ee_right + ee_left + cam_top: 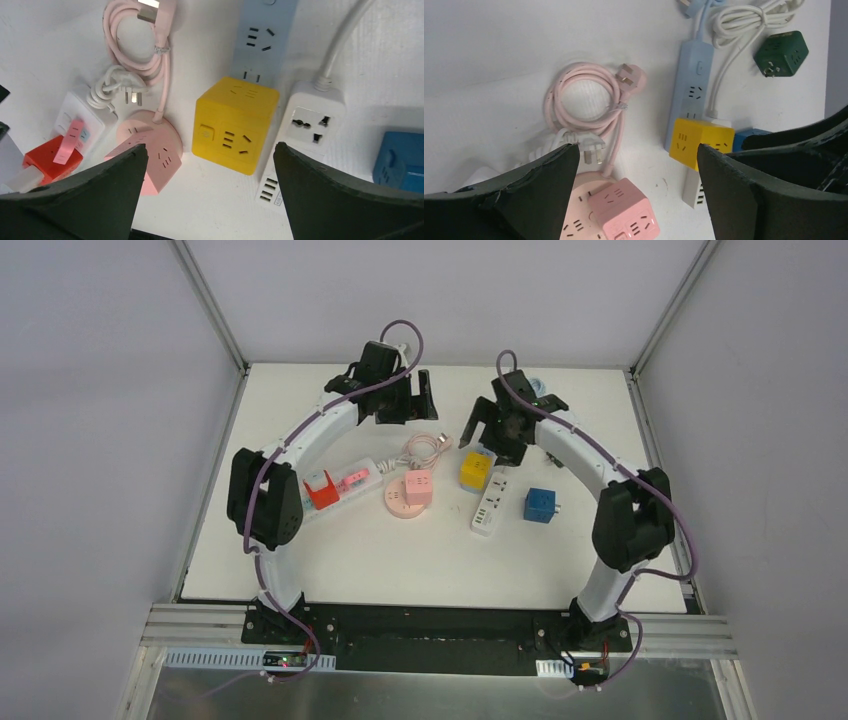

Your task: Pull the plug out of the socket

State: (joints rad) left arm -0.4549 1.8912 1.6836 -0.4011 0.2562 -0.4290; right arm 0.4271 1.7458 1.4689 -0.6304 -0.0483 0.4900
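Right hand (209,150): open, jaws spread wide, hovering above the yellow cube plug (235,125) and touching nothing.
Left hand (638,150): also open and empty, over the pink cube (624,210) and the coiled pink cable (584,97).
Task's thing: the yellow cube plug sat on the near end of the pale blue strip (691,85), right of centre on the counter (400,570). I judged it the target, since the right hand was centred over it.
Neighbour: the white strip (310,120) lay right against the cube's side.
Risk, strip lifting: nothing pinned the blue strip, so a straight pull could drag it up with the plug unless the left hand held it down.
Risk, fouled finger: a descending finger could land on the white strip and miss the cube's side.
Risk, wrong plug: the pink cube on its round socket (150,145) was also a plugged pair (as was the red cube (321,490) on its strip).
Left wrist only: the green cube (780,53) and most of the blue strip's length, both largely hidden behind the right arm from above.
Right wrist only: the yellow cube's socket faces, close up.
Top view only: both arms' reach.
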